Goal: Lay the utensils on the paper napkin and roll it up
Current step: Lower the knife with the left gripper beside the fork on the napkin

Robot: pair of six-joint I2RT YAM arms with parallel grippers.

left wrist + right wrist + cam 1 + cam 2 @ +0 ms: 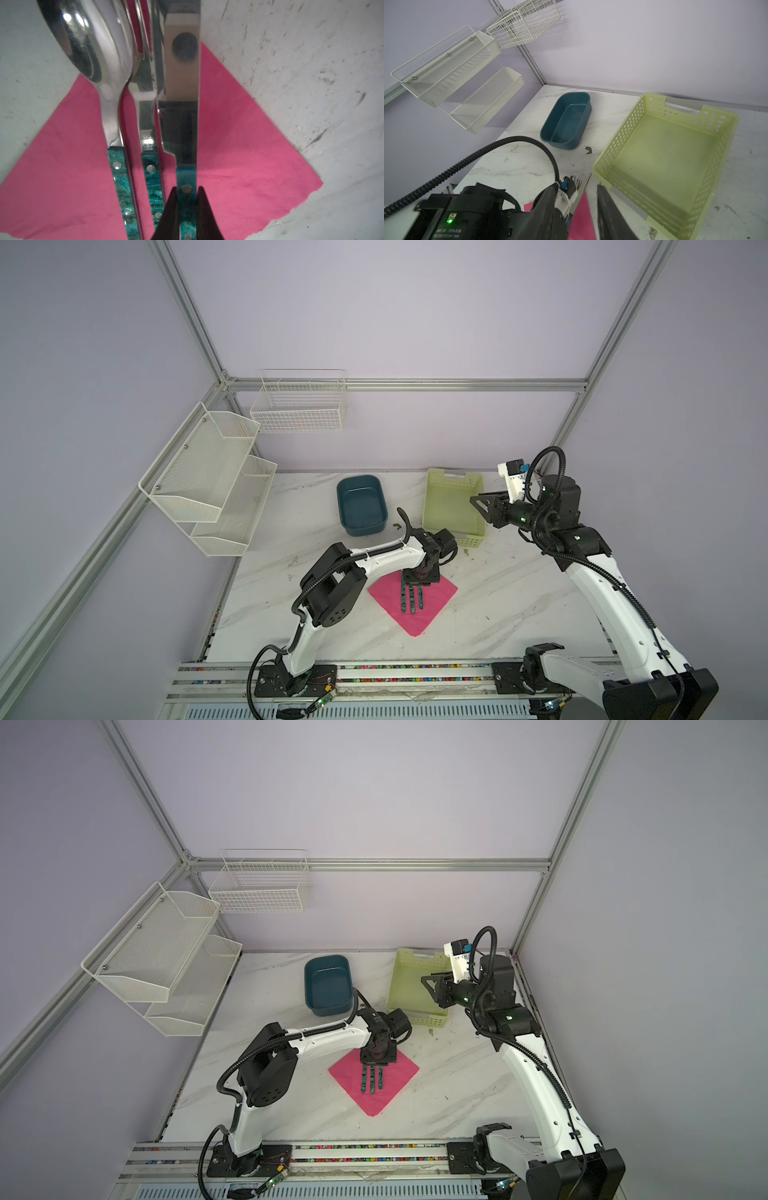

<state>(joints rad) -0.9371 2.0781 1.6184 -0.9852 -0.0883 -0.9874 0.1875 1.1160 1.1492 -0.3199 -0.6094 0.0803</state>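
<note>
Marble counter [519, 593] looks slick: the left tool [187, 188], clenched on the knife [180, 124], may drag napkin [239, 135], spoon [110, 108] and fork [146, 124] askew unless it releases first.

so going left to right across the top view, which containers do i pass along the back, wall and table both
two-tier mesh shelf → white wire basket → teal tub → pale green basket

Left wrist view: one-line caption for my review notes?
Spoon and fork lie on the pink napkin; left jaws hold the knife by its teal handle beside the fork.
</note>
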